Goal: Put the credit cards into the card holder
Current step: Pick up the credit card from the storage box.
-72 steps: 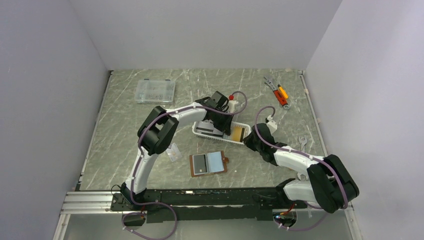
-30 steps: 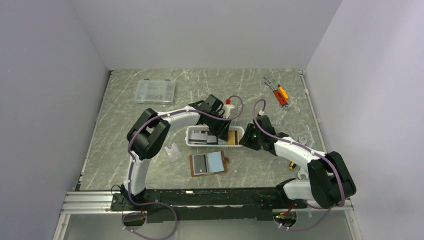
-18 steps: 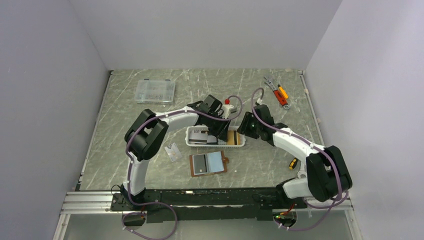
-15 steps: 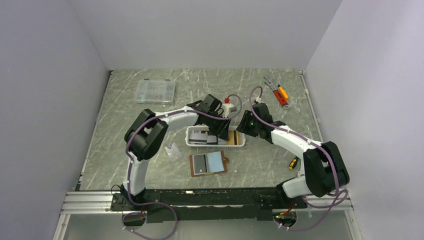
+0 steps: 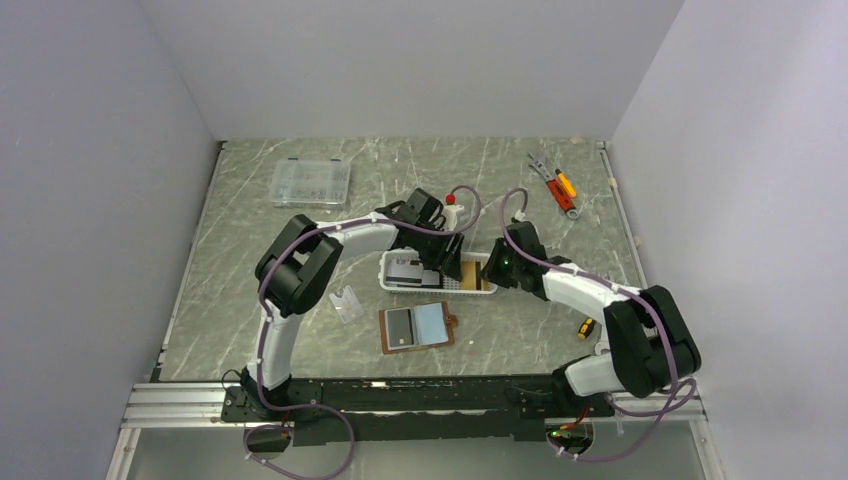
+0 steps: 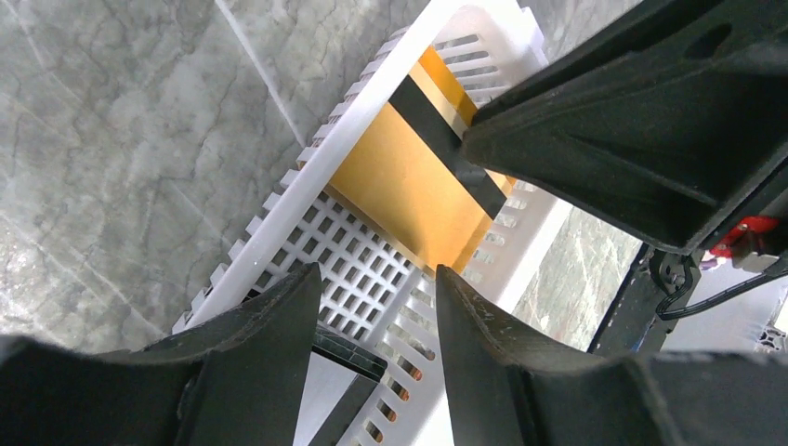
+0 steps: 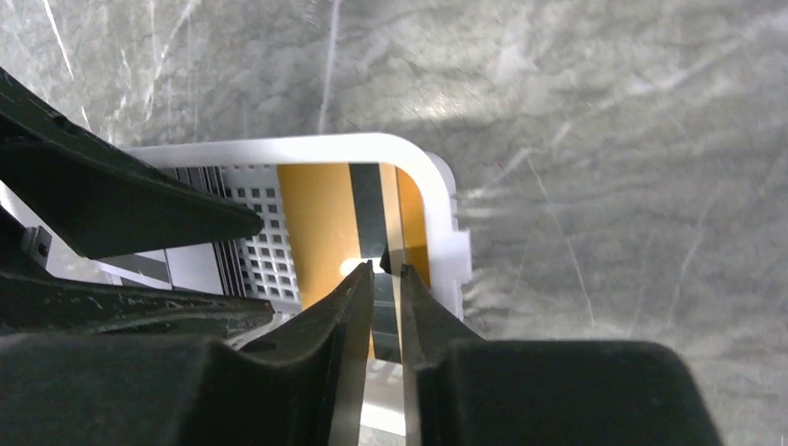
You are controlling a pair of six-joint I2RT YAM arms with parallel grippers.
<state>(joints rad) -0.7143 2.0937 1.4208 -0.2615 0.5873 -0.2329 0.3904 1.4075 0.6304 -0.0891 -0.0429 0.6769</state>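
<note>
The credit cards lie in a white slotted basket [image 5: 432,288]: an orange-gold card [image 6: 409,177] [image 7: 321,218] with a black stripe leans at its right end, and grey and black ones [image 5: 405,270] sit at its left. The card holder [image 5: 434,322] lies open in front of the basket, pale blue inside, with a dark card [image 5: 398,330] on its left half. My left gripper [image 6: 372,279] [image 5: 447,264] hangs open over the basket floor with nothing between its fingers. My right gripper [image 7: 384,269] [image 5: 492,270] is at the basket's right end above the orange-gold card's stripe, its jaws a narrow gap apart.
A clear compartment box [image 5: 311,182] stands at the back left. A small clear plastic piece [image 5: 347,304] lies left of the card holder. Pliers and tools [image 5: 555,185] sit at the back right. A white and red part of my left wrist shows behind the basket.
My right gripper stayed at the basket's right end and its jaws narrowed. My left jaws widened. The basket slid slightly to the right.
</note>
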